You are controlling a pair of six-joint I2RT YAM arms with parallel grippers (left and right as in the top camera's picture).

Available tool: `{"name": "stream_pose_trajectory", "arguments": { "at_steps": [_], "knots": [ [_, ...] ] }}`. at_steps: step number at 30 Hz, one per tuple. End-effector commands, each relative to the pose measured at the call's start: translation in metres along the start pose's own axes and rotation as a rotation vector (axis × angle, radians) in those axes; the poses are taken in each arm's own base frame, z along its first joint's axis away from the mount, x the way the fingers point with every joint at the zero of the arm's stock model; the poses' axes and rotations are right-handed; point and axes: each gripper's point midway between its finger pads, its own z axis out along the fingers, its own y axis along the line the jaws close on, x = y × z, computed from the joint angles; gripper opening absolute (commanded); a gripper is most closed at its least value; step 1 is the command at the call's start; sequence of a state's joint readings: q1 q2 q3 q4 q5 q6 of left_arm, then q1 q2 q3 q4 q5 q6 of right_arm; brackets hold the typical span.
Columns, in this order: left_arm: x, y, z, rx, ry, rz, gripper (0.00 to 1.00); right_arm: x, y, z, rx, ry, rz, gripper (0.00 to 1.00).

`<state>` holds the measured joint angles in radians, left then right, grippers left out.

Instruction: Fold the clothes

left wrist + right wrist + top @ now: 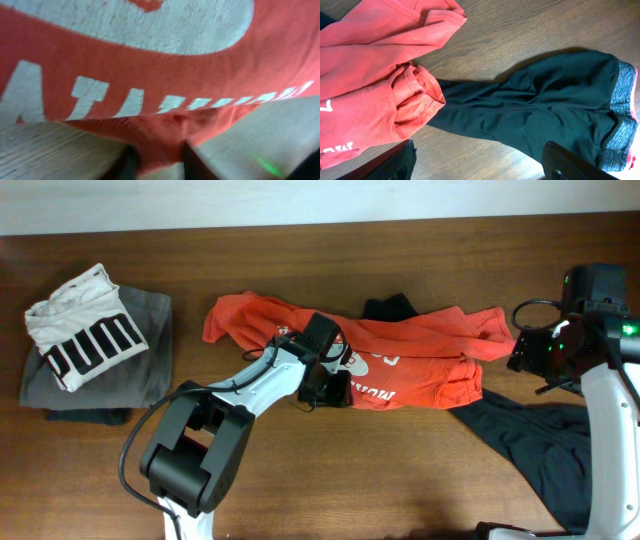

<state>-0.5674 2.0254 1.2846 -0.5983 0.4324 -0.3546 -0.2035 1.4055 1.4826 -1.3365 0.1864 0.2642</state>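
While the shirt [400,345] lies crumpled on the table [420,470], lettering half buried, left gripper [157,162] pinches its blurred hem; right gripper [480,155] hangs spread over black leggings [545,110], fingers [395,162] cropped.

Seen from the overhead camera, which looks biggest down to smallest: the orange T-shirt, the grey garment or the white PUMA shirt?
1. orange T-shirt
2. grey garment, partly covered
3. white PUMA shirt, lying on it
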Motion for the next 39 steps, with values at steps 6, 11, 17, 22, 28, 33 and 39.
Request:
{"name": "stream_pose_trajectory", "arguments": {
  "at_steps": [6,11,17,22,28,33,39],
  "knots": [
    [0.026,0.042,-0.037,-0.094,0.104,-0.084,0.0,0.002,-0.003,0.001,0.009,0.006,-0.017,0.85],
    [0.041,0.119,-0.13,-0.409,0.031,-0.211,0.0,0.004,0.009,0.004,-0.052,0.03,-0.074,0.85],
    [0.048,0.165,-0.196,-0.478,-0.099,-0.373,0.0,0.014,0.038,0.025,-0.196,0.143,-0.21,0.79],
    [0.067,0.187,-0.207,-0.5,-0.064,-0.463,0.0,0.023,0.055,0.057,-0.251,0.278,-0.264,0.49],
    [0.074,0.206,-0.218,-0.566,-0.068,-0.509,0.0,0.048,0.086,0.091,-0.411,0.469,-0.352,0.04],
    [0.069,0.206,-0.218,-0.561,-0.088,-0.508,0.0,0.082,0.109,0.123,-0.454,0.603,-0.443,0.04],
    [0.068,0.206,-0.218,-0.559,-0.092,-0.507,0.0,0.11,0.129,0.155,-0.454,0.628,-0.519,0.04]
  ]
}}
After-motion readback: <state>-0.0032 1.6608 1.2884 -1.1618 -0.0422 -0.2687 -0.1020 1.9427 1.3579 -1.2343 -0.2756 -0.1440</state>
